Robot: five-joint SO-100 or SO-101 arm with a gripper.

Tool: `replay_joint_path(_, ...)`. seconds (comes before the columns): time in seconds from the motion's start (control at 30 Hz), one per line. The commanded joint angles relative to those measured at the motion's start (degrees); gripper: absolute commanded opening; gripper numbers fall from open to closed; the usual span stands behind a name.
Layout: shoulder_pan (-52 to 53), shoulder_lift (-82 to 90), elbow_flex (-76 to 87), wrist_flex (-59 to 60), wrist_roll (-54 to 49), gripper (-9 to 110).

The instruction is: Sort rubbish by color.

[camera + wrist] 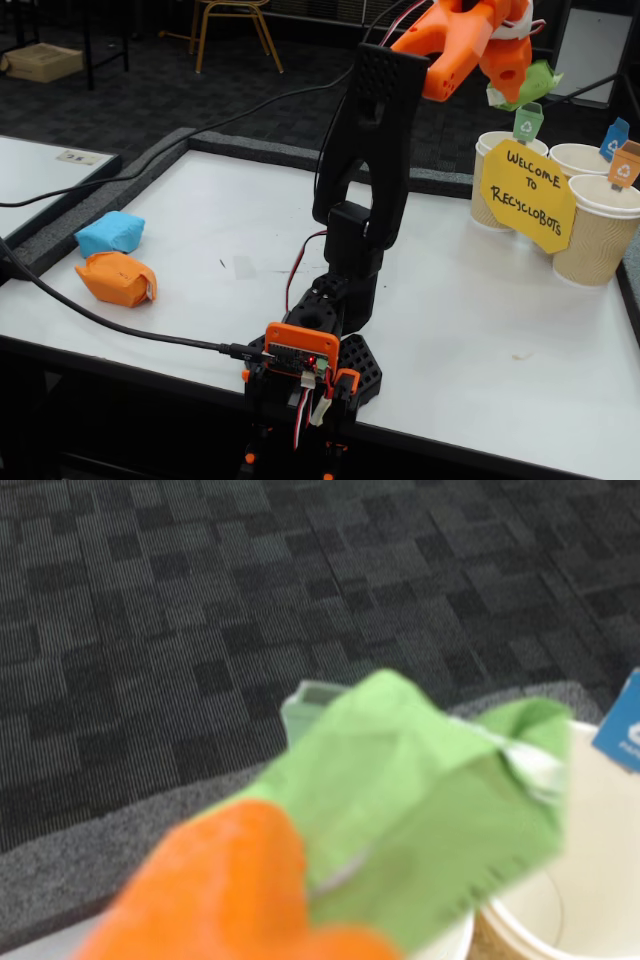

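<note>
Office or demo space, I'd say. Dark grey patterned carpet tiles [150, 630] fill the upper part of my wrist view. I'm mounted on a white table [500, 320] at the centre of the fixed view, with a second white table [40, 170] at left. Chair legs [235, 30] top centre, cardboard box [40, 62] on the floor upper left. Yellow "Welcome to Recyclobots" sign [527, 195] on paper cups [595, 240] at right.

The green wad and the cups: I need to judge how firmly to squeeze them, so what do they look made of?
The green wad, held in the gripper, looks like matte crumpled paper: sharp creases, with a white strip, probably tape. The cups look like paper too: the front one has a ribbed tan wall and a rolled white rim.
</note>
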Motion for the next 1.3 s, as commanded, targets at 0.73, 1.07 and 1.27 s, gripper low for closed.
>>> replay_joint_path(0.73,-12.1,19.0,1.9,14.0,1.1,8)
replay_joint_path(1.07,-20.9,41.3,19.3,19.5,1.0,8)
replay_joint_path(1.27,-31.0,54.3,36.4,21.2,0.7,8)
